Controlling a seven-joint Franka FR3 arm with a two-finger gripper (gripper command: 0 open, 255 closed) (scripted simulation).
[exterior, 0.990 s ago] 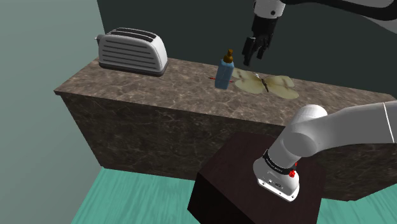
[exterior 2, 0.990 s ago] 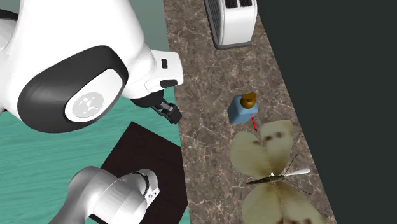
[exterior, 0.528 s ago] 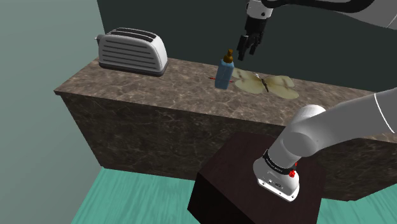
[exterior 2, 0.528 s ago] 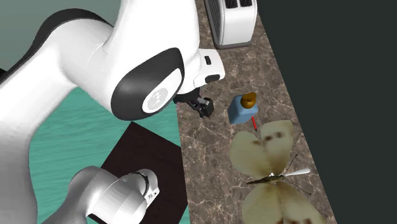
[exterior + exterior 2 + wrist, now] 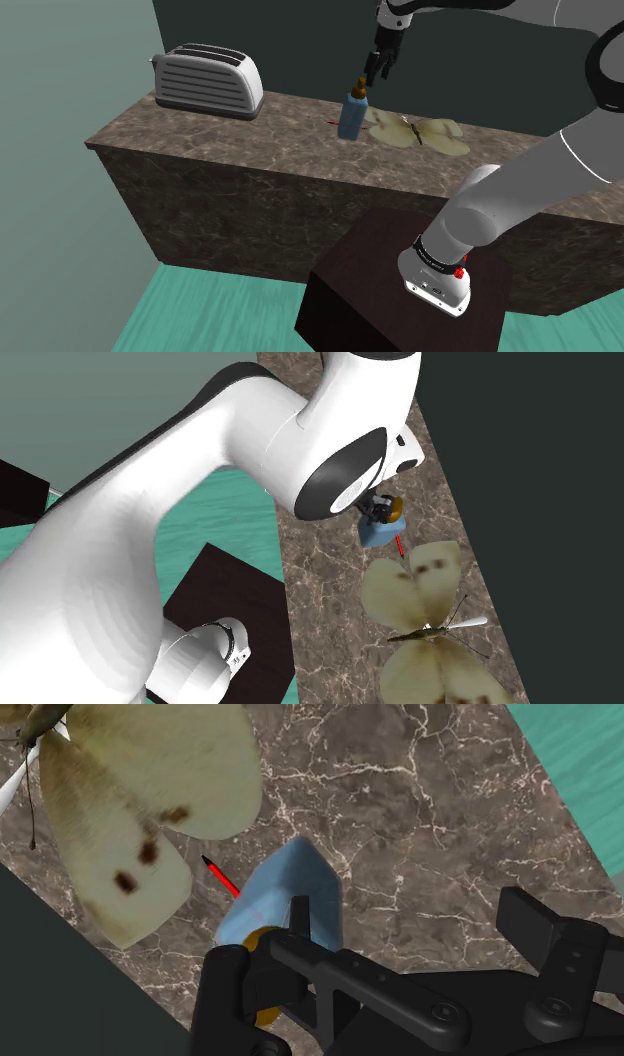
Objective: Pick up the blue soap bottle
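The hand (image 5: 379, 68) hovers just above the blue soap bottle (image 5: 351, 118), fingers spread apart, gripping nothing. The bottle stands upright on the marbled bench (image 5: 240, 140), just beside a cream butterfly (image 5: 432, 133) and well apart from the toaster (image 5: 208, 80).

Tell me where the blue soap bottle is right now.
In the shoulder view the blue soap bottle stands on the marbled counter, right of the toaster and just left of the pale butterfly, with the gripper hovering above it.
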